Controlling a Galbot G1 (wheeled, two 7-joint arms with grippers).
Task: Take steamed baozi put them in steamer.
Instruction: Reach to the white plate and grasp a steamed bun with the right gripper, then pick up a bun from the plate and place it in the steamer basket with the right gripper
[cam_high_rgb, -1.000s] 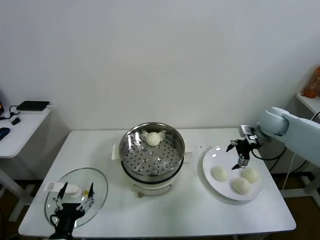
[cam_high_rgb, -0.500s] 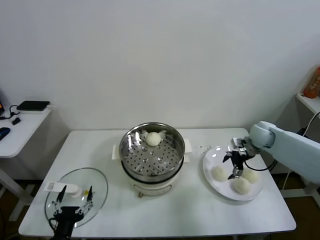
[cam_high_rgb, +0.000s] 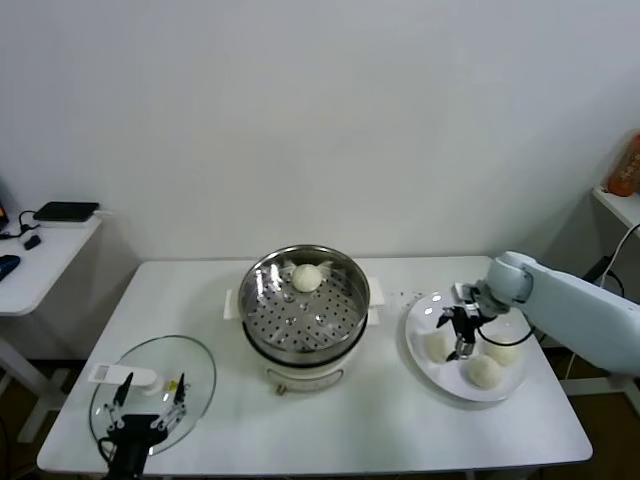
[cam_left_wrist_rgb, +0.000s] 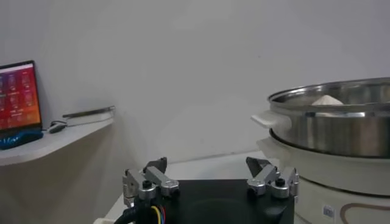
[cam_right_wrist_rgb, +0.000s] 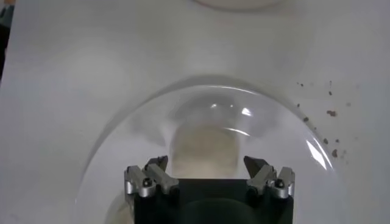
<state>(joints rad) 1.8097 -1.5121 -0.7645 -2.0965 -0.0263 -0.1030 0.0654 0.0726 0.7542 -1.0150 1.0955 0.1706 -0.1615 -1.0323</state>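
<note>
The steel steamer stands mid-table on its white cooker base and holds one baozi at its far side. Three baozi lie on the white plate at the right: one on the left, one at the front, one on the right. My right gripper is open and hangs just above the left baozi, which shows between the spread fingers in the right wrist view. My left gripper is open and parked over the glass lid; the steamer shows in its view.
A round glass lid lies at the front left of the table. A side table with a dark device stands at the far left. An orange object sits on a shelf at the right.
My right gripper has moved left and down over the plate, from higher above the left baozi to just over it. The left arm has not moved.
</note>
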